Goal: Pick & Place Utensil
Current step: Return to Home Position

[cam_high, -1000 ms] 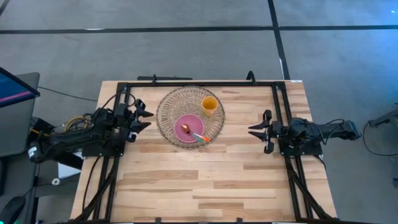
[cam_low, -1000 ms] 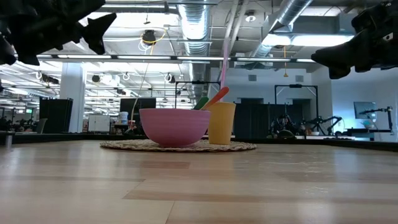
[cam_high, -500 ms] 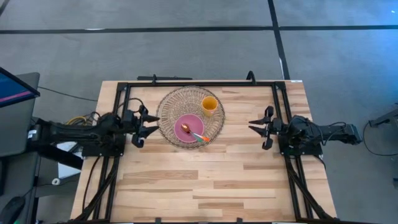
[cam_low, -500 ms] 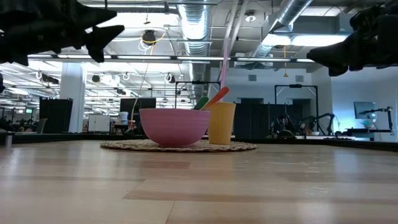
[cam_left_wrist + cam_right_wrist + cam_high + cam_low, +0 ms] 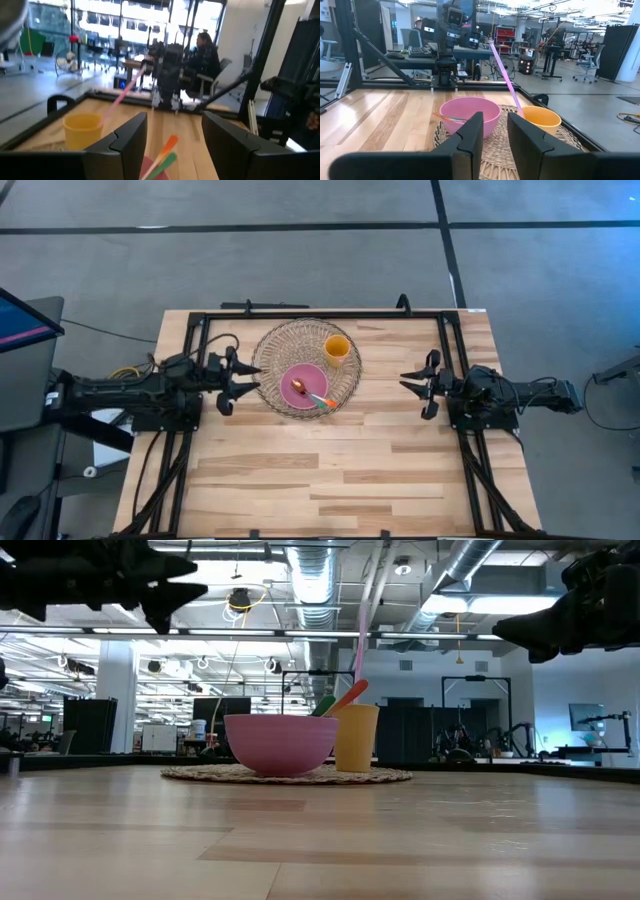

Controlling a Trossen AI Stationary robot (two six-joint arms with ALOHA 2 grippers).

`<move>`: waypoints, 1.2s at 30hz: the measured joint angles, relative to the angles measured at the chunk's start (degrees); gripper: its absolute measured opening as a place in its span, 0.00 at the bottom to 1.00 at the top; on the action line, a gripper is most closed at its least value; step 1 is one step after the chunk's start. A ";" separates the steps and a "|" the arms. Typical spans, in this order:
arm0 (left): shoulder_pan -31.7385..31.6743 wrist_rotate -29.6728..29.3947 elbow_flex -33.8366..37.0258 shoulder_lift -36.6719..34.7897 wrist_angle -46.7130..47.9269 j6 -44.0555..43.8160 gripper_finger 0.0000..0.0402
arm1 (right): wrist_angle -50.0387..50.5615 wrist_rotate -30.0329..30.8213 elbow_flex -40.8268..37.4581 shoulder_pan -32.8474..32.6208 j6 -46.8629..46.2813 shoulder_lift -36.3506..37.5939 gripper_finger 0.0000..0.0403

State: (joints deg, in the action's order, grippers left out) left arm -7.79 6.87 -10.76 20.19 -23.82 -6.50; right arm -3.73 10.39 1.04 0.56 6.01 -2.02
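Across the pale wooden table I see the woven mat carrying the pink bowl with the spoon in it. Beside the bowl, the yellow cup holds the pink straw. My left gripper hovers just beside the mat, fingers wide apart, empty. My right gripper hangs well apart, narrowly parted, empty. Beyond the table are ceiling ducts and a seated person.

Pink bowl, yellow cup (pink straw)
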 joint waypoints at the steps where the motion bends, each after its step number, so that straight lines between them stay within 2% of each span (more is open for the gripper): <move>1: -0.02 -0.02 0.00 -1.61 0.97 0.00 0.48 | 0.00 0.00 0.00 0.00 -0.01 0.00 0.20; 6: 0.00 -0.71 0.01 -13.92 13.15 -0.16 0.48 | 0.02 0.00 0.02 0.00 -0.01 0.00 0.20; 10: 0.00 -0.85 1.82 -20.18 14.86 -0.17 0.48 | 0.02 -0.01 0.03 -0.02 -0.01 0.00 0.20; 22: 0.00 -1.51 3.98 -19.78 15.41 -1.44 0.48 | 0.00 0.02 0.09 -0.04 0.01 0.00 0.20; 27: -0.02 -5.71 6.25 -19.79 15.23 -1.66 0.48 | 0.00 0.04 0.09 -0.04 0.01 0.00 0.20; 36: -0.02 -7.05 9.72 -19.78 15.30 -2.99 0.48 | 0.00 0.05 0.09 -0.04 0.01 0.00 0.20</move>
State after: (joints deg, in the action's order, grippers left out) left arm -7.81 -0.18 -1.04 0.40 -8.52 -9.50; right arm -3.72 10.44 1.13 0.51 6.02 -2.02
